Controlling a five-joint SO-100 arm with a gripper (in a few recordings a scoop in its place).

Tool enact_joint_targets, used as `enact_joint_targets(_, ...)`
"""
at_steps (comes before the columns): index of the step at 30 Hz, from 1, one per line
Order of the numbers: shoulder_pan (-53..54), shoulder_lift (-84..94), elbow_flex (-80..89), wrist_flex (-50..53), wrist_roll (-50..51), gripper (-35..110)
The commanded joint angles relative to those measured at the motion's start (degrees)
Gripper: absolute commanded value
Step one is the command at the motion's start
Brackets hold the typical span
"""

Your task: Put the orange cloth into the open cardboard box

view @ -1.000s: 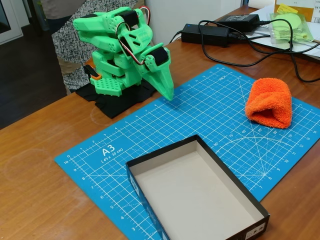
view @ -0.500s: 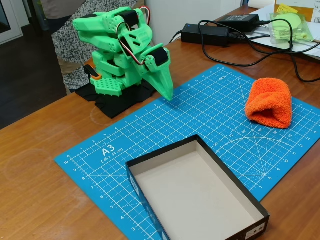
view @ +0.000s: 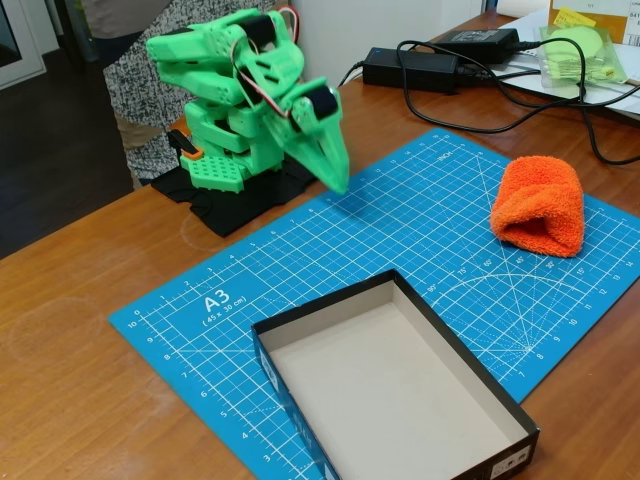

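While the orange cloth [view: 538,207] lies on the blue mat [view: 400,250], well apart from the clenched jaws [view: 338,180], the open cardboard box [view: 395,385] sits empty; reach across, spread wide, then pinch the bundle's middle.

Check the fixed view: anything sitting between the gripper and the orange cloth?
Nothing. In the fixed view, only bare blue cutting mat lies between the gripper and the orange cloth.

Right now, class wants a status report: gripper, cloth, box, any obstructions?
Gripper shut, holding nothing, folded near its base over the mat. Orange cloth lying on the cutting mat, untouched. Open box with nothing in it. Nothing between gripper and cloth.
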Motion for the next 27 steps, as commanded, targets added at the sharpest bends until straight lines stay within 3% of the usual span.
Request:
enact_joint_targets(1,-7.21,-14.59,-23.99,8.26,-2.55,1)
enact_joint_targets(5,-18.11,-45.97,-58.54,24.26,-0.09,18)
enact_joint_targets(8,-21.71,-63.19,-74.36,30.5,-0.88,33)
enact_joint_targets(18,-13.71,-101.78,-90.0,29.27,-2.2,60)
enact_joint_targets(27,-23.2,-130.34,-117.33,32.52,-0.44,62)
